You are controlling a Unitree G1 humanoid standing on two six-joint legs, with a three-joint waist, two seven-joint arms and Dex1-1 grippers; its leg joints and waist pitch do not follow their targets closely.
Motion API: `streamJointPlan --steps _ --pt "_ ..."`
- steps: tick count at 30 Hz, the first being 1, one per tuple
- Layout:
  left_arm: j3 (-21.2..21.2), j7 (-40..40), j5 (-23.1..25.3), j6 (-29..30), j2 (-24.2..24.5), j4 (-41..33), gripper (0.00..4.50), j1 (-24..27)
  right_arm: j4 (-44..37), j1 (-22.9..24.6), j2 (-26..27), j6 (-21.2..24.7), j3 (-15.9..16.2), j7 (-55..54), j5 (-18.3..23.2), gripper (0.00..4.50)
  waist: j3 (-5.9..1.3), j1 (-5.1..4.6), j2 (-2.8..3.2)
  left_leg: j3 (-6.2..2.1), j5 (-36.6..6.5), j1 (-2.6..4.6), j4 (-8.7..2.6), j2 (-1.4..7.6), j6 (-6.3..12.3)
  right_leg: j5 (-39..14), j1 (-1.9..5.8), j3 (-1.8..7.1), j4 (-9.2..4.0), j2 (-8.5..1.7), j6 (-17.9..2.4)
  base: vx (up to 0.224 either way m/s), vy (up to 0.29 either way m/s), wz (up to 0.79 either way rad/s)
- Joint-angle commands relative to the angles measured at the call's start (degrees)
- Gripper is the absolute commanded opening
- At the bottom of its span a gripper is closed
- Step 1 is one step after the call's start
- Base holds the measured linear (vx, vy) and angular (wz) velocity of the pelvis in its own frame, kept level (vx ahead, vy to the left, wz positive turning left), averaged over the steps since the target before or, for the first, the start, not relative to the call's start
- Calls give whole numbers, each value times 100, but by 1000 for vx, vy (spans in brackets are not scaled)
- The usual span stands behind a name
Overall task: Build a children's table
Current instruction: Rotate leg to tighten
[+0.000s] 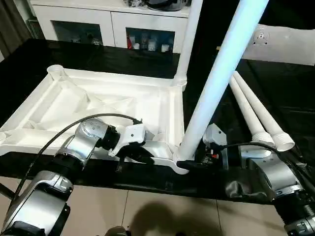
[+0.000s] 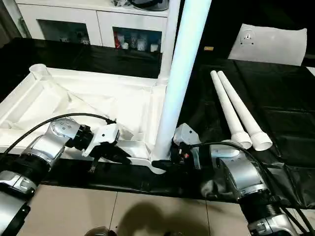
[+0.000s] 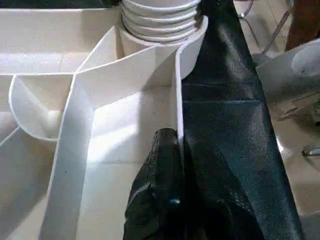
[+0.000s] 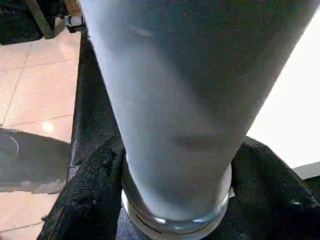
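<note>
The tabletop [image 1: 98, 105] lies upside down on the black-covered table [image 1: 275, 83], ribbed underside up, filling the left half of the scene. Its far left corner socket [image 1: 55, 71] stands empty.

The left pincer [image 1: 129, 156] reaches in from the near left and is clamped narrowly on the tabletop's near rim, just left of the near right corner. In the left wrist view its black fingers [image 3: 162, 190] are pressed together along the thin upright rim wall, with black cloth on one side and white ribbing on the other.

A leg [image 1: 189, 42] stands upright in the far right corner socket. A second leg [image 1: 221, 73] rises from the near right corner socket [image 1: 179, 164] and leans to the right, its top out of view.

The right pincer [image 1: 186, 163] comes in from the near right and closes around the foot of this leaning leg, just above the socket. In the right wrist view a black finger [image 4: 85, 200] sits on each side of the tube, touching it.

To the right, two more legs [image 1: 256, 110] lie side by side on the black cloth, touching each other, wide ends toward the near edge, well apart from the tabletop.

At the far right a white panel stands upright beyond the table. White cabinets [image 1: 113, 27] with glass doors stand beyond the far edge.
</note>
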Motion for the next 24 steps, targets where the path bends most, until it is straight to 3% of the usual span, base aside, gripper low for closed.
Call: streamJointPlan --steps 1,3,4,5,7,8,9,10,12,13,14,15,16,17,19,21,22,23,24 --pt "95 538 13 351 -232 133 0 -87 -50 119 249 241 34 -252 134 270 -369 -20 33 -87 -1449 65 -436 344 188 -1902 292 324 -391 -407 -1108 0 0 0" --pt "178 736 -35 523 -350 105 0 -87 9 150 386 324 29 -641 -10 269 -327 -50 24 -111 -1779 101 -454 333 73 -2481 271 309 -459 -413 -961 0 0 0" --pt "300 1191 -88 836 -633 7 0 -80 160 179 777 480 -58 -1436 -172 269 -313 -58 45 -126 -1985 136 -450 304 19 -2942 259 287 -527 -425 -806 0 0 0" --pt "300 1191 -88 836 -633 7 0 -80 160 179 777 480 -58 -1436 -172 269 -298 -89 34 -129 -2027 133 -464 315 -36 -3073 244 296 -537 -425 -747 0 0 0" --pt "408 1727 -115 1157 -973 -57 0 -90 250 173 1290 739 -267 -2184 -108 269 -282 -166 23 -178 -2324 183 -451 282 -130 -3690 213 216 -647 -430 -485 0 0 0" --pt "427 1918 -110 1295 -1118 -73 0 -101 284 140 1533 830 -354 -2478 -71 269 -281 -183 61 -200 -2382 188 -457 277 -140 -3738 228 191 -657 -435 -441 0 0 0" --pt "432 2015 -99 1344 -1186 -75 0 -108 299 119 1644 871 -389 -2609 -59 269 -280 -261 35 -208 -2445 172 -459 273 -122 -3773 222 176 -682 -417 -370 0 0 0" --pt "471 2450 -47 1503 -1444 -35 0 -153 399 24 2022 976 -503 -3070 -56 269 -271 -312 56 -207 -2525 191 -447 256 -103 -3880 189 164 -715 -411 -323 0 0 0" --pt "489 2670 -23 1573 -1581 -3 0 -182 474 -33 2195 981 -532 -3294 -84 269 -267 -394 75 -221 -2646 225 -411 221 -58 -4147 172 100 -796 -417 -202 0 0 0" --pt "539 3064 45 1710 -1806 41 0 -234 610 -142 2458 970 -520 -3682 -213 269 -279 -428 84 -236 -2626 196 -417 215 -8 -4142 227 61 -821 -417 -124 0 0 0" --pt "539 3064 45 1710 -1806 41 0 -234 610 -142 2458 970 -520 -3682 -213 269 -273 -461 148 -253 -2695 169 -453 248 -19 -4009 233 41 -827 -410 -121 0 0 0" --pt "564 3412 137 1728 -1951 110 0 -292 729 -247 2653 947 -518 -3975 -307 269 -268 -475 138 -266 -2772 171 -453 242 -20 -4019 242 -2 -853 -405 -78 0 0 0" --pt "590 3674 203 1783 -2067 145 0 -338 818 -342 2828 952 -534 -4226 -390 269 -264 -529 189 -286 -2991 217 -464 257 -56 -3931 238 -56 -871 -399 -82 0 0 0" --pt "602 3835 246 1827 -2143 160 0 -369 872 -410 2955 950 -556 -4404 -440 269 -264 -567 180 -295 -3091 220 -470 263 -58 -3891 252 -88 -886 -394 -72 0 0 0" --pt "597 3917 306 1896 -2186 93 0 -372 818 -433 3108 943 -667 -4461 -379 269 -235 -645 229 -321 -3464 320 -467 271 -100 -3863 228 -172 -956 -388 -54 0 0 0" --pt "513 3772 397 1892 -2087 5 0 -332 720 -395 3098 871 -739 -4402 -336 324 -223 -696 254 -344 -3740 321 -502 297 -85 -3712 274 -240 -973 -379 1 -16 26 4" --pt "483 3708 424 1873 -2036 -17 0 -312 690 -375 3066 834 -758 -4391 -331 338 -223 -728 277 -383 -3886 255 -584 352 -104 -3440 363 -220 -864 -395 -31 0 0 0" --pt "439 3544 453 1821 -1892 -66 0 -252 605 -311 2935 771 -802 -4301 -285 341 -224 -706 281 -393 -3899 208 -641 367 -147 -3318 374 -118 -793 -439 -113 0 0 0" --pt "439 3544 453 1821 -1892 -66 0 -252 605 -311 2935 771 -802 -4301 -285 341 -220 -711 254 -367 -3871 247 -601 323 -163 -3454 311 -115 -838 -462 -133 0 0 0"
